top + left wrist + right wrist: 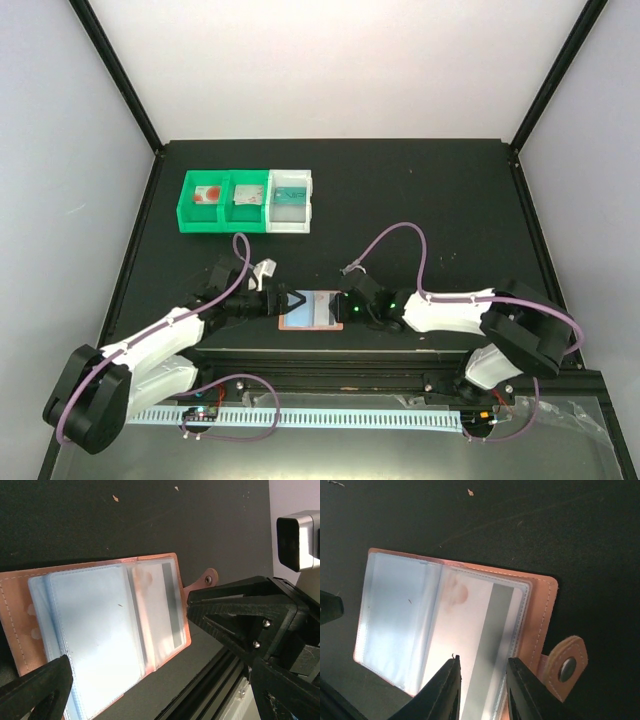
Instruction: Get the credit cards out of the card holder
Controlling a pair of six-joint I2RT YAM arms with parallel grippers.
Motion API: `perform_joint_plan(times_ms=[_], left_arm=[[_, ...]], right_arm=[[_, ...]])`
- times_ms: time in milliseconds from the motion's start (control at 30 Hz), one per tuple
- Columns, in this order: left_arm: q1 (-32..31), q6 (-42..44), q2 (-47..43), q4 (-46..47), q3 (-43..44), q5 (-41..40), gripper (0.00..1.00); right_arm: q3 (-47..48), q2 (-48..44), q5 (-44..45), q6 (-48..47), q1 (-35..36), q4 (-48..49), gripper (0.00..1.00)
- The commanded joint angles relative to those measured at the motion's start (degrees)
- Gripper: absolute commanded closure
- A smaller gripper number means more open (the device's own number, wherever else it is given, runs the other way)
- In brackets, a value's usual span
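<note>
Card holder [312,310] lying open on tabletop [430,200] between grippers. Left gripper [288,301] gaping wide, holding nothing. Right gripper [482,690] sitting narrow over striped credit card [487,625], grip unclear. Holder lying unpinned, risking sliding along with card.

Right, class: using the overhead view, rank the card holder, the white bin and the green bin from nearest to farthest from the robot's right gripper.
1. The card holder: right at the jaws of the right gripper, near the front edge.
2. The white bin: at the back, right end of the bin row.
3. The green bin: at the back, just left of the white one.
</note>
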Motion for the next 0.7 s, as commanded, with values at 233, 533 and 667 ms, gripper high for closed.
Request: perform_joint_plan(times_ms=[233, 533, 667], left_arm=[[-1.16, 0.2, 2.35, 2.26, -0.38, -1.56, 0.01], [-1.33, 0.98, 3.88, 1.9, -1.21, -2.77, 0.01], [-1.36, 1.09, 3.88, 2.0, -1.32, -2.97, 0.01]], right_arm=[[0.98, 2.9, 1.45, 0.28, -0.14, 1.8, 0.73], [-0.06, 4.24, 0.57, 0.47, -0.15, 4.7, 0.73], [0.08, 3.95, 0.3, 0.38, -0.16, 5.06, 0.73]])
